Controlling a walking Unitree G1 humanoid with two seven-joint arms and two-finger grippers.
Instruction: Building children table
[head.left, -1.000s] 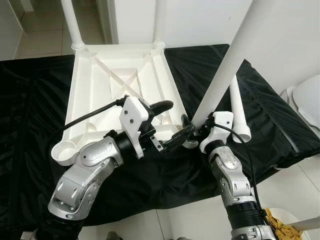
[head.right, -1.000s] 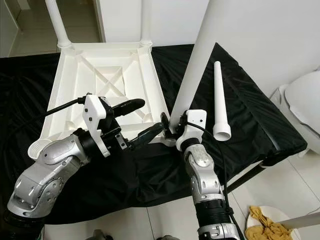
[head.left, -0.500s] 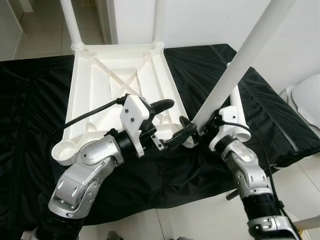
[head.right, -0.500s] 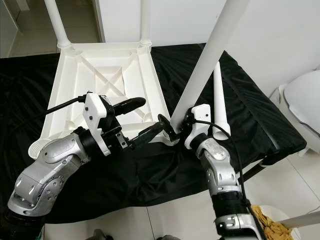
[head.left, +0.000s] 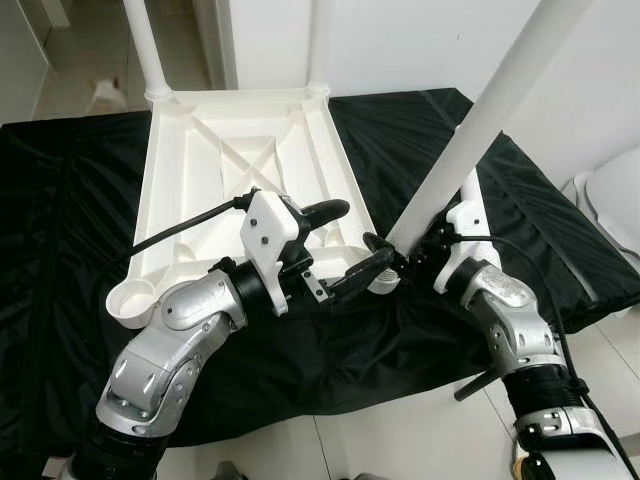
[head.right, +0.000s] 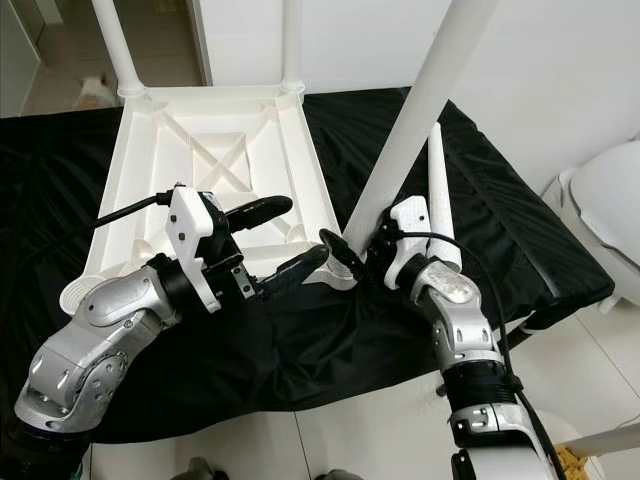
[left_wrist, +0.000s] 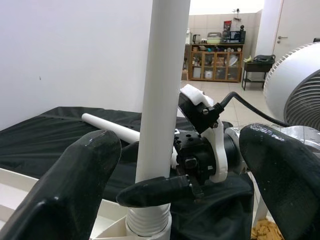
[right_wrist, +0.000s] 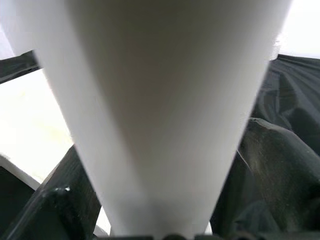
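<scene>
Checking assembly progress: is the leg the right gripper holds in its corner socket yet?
Not yet: the leg has its ribbed foot only at the socket's mouth, leaning sideways.

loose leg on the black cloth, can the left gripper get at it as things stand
Probably not easily. The loose leg lies on the black cloth beyond the tilted leg that the right gripper clamps at its base. That leg and the right arm sit between it and the open left gripper.
</scene>
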